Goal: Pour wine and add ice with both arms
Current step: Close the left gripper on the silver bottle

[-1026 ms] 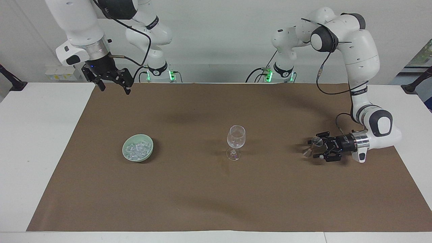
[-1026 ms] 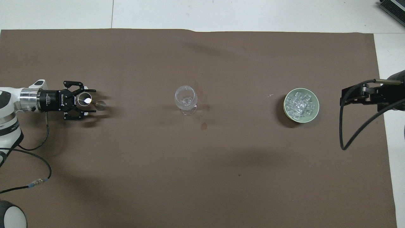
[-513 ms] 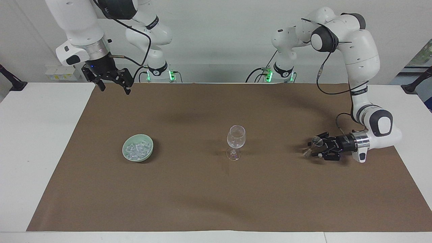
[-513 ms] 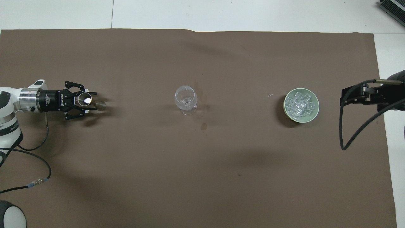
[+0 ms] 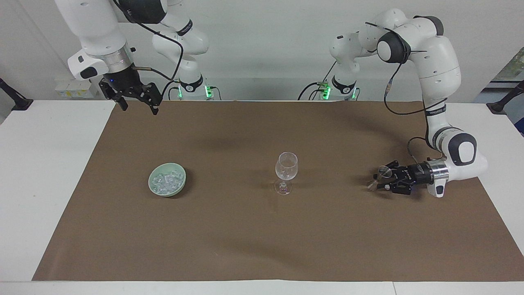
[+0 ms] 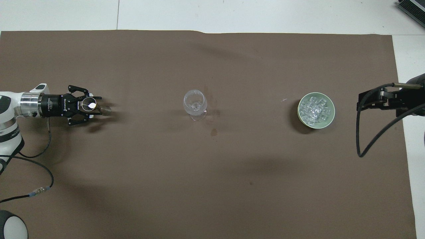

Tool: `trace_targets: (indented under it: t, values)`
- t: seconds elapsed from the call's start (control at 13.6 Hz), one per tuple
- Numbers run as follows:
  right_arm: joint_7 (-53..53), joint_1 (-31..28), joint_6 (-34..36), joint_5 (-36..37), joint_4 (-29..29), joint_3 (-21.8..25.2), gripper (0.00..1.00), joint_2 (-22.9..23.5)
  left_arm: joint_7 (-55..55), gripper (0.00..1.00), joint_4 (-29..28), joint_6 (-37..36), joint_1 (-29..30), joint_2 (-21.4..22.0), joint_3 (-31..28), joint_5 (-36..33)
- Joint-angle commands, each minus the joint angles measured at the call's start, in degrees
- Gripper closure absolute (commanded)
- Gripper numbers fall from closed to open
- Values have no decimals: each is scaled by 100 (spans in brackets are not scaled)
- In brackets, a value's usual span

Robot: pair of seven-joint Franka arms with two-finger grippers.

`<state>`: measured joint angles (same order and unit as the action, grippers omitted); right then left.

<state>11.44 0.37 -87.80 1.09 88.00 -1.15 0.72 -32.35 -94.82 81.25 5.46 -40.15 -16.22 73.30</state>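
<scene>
The right gripper, black and two-fingered on its glossy white arm, is hanging high over the edge of the brown paper mat at the right arm's end of the table, with its fingers spread apart and nothing between them; that arm is waiting.

Three things are standing in a row across the mat. At the left arm's end, the left gripper is lying low and level over the mat, its fingers pressing against the sides of a small shiny cylindrical metal cup, which is sitting between them. A small greyish piece is showing just past the fingertips; what it is cannot be told.

In the middle, a clear stemmed wine glass is standing upright, well apart from both grippers.

Toward the right arm's end, the ice, a heap of small clear-whitish cubes, is lying in a pale green round bowl on the mat, with neither gripper touching it.
</scene>
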Motion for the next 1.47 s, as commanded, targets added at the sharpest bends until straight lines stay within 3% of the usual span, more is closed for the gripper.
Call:
trace_targets:
  t: [0.0, 0.51, 0.81, 1.17, 1.39]
  values:
    - [-168, -55, -62, -144, 68, -8, 0, -37, 10, 60, -116, -22, -10, 52, -30, 114]
    - [-168, -55, -62, -144, 60, -8, 0, -37, 10, 70, -116, -22, -10, 43, -30, 114]
    - [-168, -55, -62, -144, 60, -8, 0, -37, 54, 98, -116, -30, -10, 43, -30, 114]
    - [-168, -55, -62, -144, 60, -8, 0, -37, 1, 100, -107, -30, -10, 34, -30, 132]
    - [-168, -55, -27, -144, 68, -8, 0, -46, -568, 100, -28, -74, -1, 43, -48, 132]
